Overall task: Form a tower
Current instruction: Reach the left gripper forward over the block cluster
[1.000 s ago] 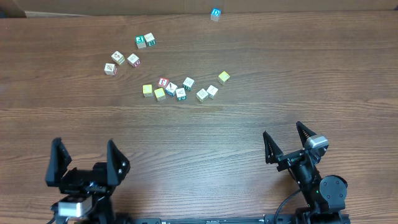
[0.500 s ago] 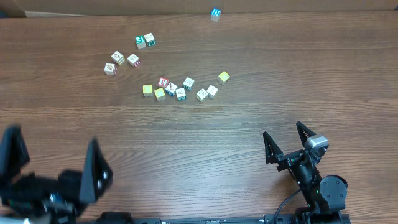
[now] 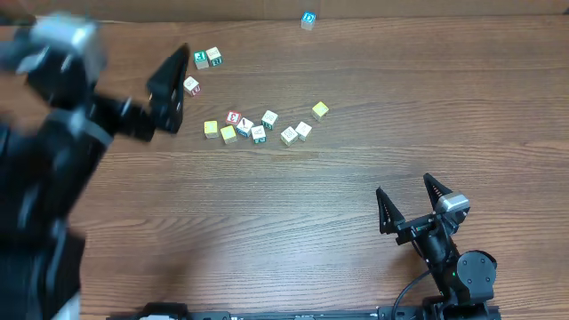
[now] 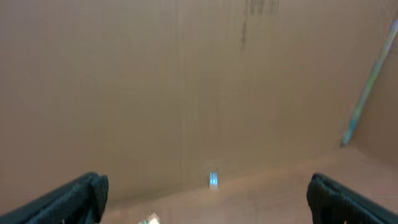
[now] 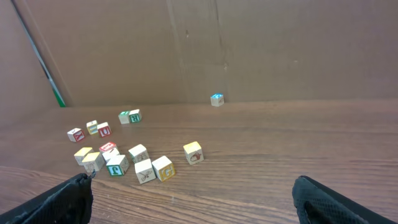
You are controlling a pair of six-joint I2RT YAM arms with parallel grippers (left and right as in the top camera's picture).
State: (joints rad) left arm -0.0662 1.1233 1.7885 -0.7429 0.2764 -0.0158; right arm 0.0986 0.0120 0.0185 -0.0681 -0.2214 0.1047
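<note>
Leftmost, the left claw [image 4: 206,190] is held raised, its fingers wide apart and empty. Just right of it, small wooden alphabet cubes [image 3: 258,133] are scattered singly, unstacked, on the brown wooden surface [image 3: 356,107], well ahead-left of the right claw [image 3: 404,187], which is likewise spread and empty.

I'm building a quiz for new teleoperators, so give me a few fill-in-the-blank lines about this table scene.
1. The lone cube nearest the cardboard wall has a ____ top.
2. The right end effector has its jaws ____.
3. The arm stretched over the table is the ____ one.
4. Of the scattered cubes, ____ sits on top of another.

Missing words: blue; open; left; none.
</note>
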